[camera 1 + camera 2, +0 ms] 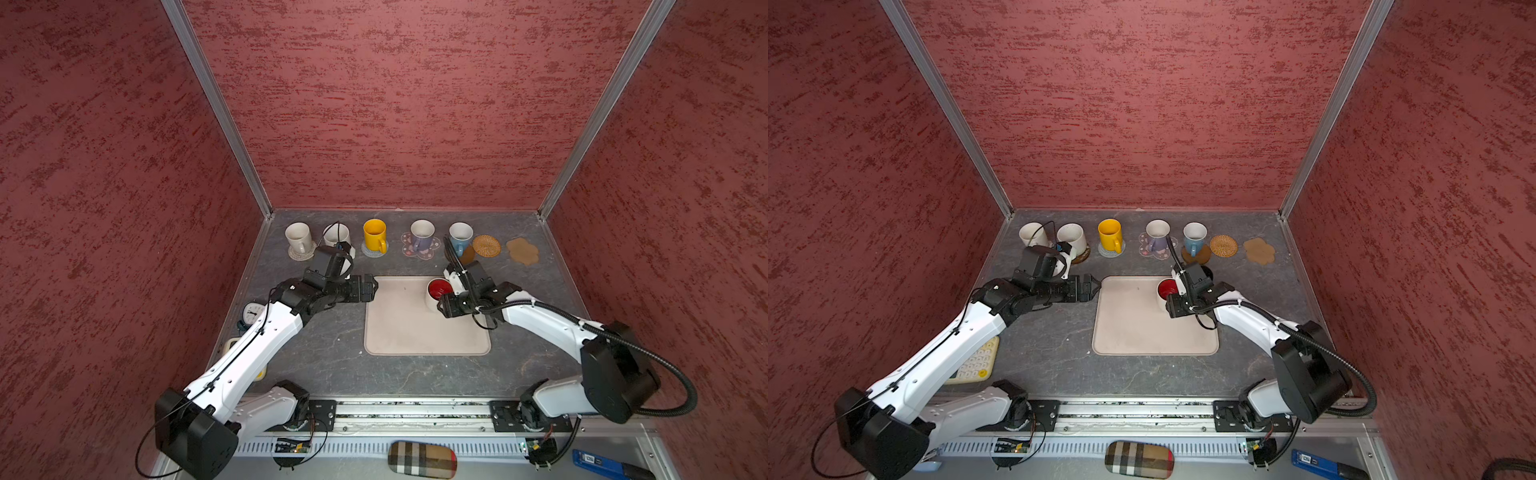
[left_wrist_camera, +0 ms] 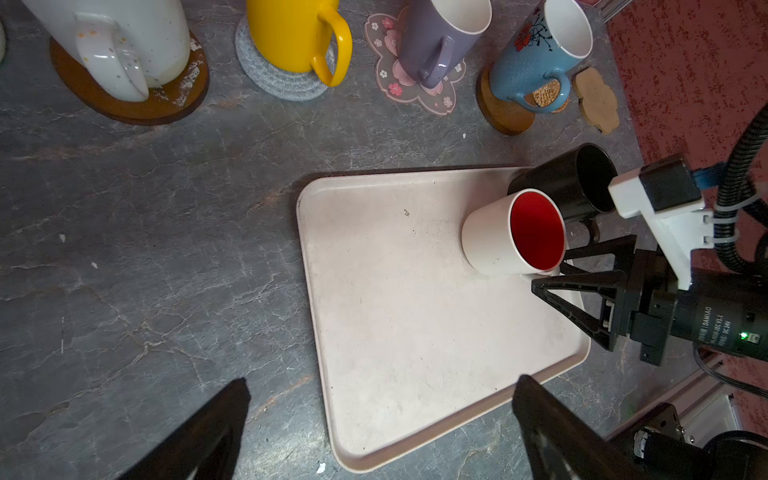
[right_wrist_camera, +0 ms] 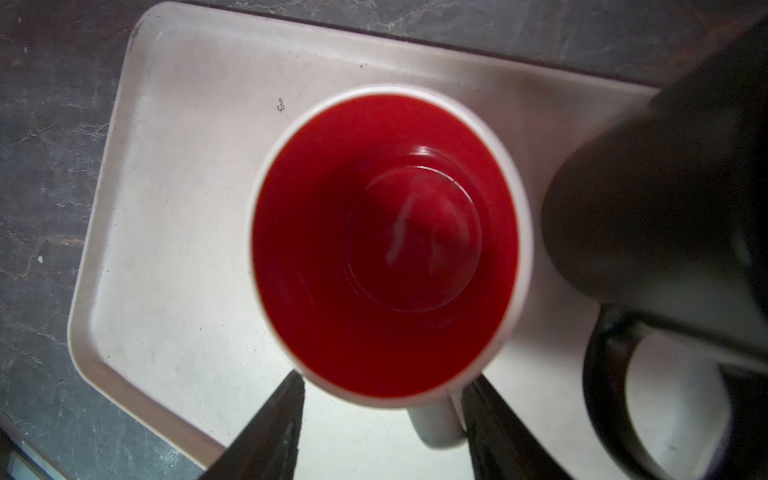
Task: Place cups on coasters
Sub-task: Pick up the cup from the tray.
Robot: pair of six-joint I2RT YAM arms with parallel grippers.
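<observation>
Right gripper [image 3: 384, 378] is placed around the handle [image 3: 436, 419] of the white mug with red inside [image 3: 386, 245], not yet clenched; left gripper [image 2: 382, 381] is fully released.

The white mug with red inside is seen upright on the beige tray [image 1: 415, 332], near its far right corner, just beside the black mug [image 2: 569, 183]; a gap is shown between 1 finger [image 3: 270, 419] and the handle. The left gripper is held spread wide and empty at the tray's far left corner. In the back row, 5 mugs are seated on coasters: 2 white mugs [image 1: 298, 237] [image 1: 336, 235], the yellow mug [image 1: 375, 235], the lavender mug [image 1: 422, 235] and the light blue mug [image 1: 460, 237]. The rattan coaster [image 1: 486, 246] and the cork coaster [image 1: 523, 250] are left bare, to the right of the light blue mug.
</observation>
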